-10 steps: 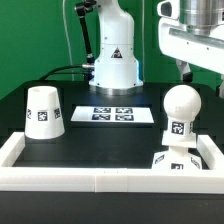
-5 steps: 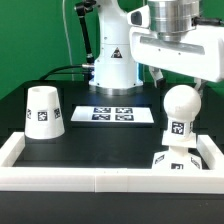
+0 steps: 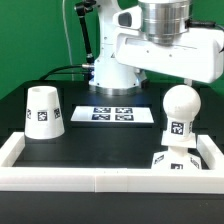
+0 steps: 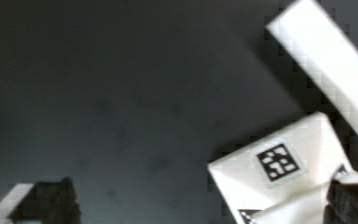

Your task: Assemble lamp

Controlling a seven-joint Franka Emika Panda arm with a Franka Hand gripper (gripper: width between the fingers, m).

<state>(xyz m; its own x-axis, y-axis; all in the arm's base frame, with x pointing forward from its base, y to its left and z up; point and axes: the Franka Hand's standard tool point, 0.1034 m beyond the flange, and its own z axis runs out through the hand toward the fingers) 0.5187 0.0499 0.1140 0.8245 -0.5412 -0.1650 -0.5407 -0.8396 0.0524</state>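
marker board [image 3: 112, 114] — black table [image 3: 100, 140] — white rim [image 3: 80, 178]

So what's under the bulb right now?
The bulb stands on the base, stem down. Only the lower part of the base's front is hidden by the white wall.

You see a dark matte tabletop [image 4: 123, 100] filling most of the wrist view, a white angular part with a black-and-white square tag [image 4: 279, 162], and a white bar-like edge [image 4: 336, 60] near it.
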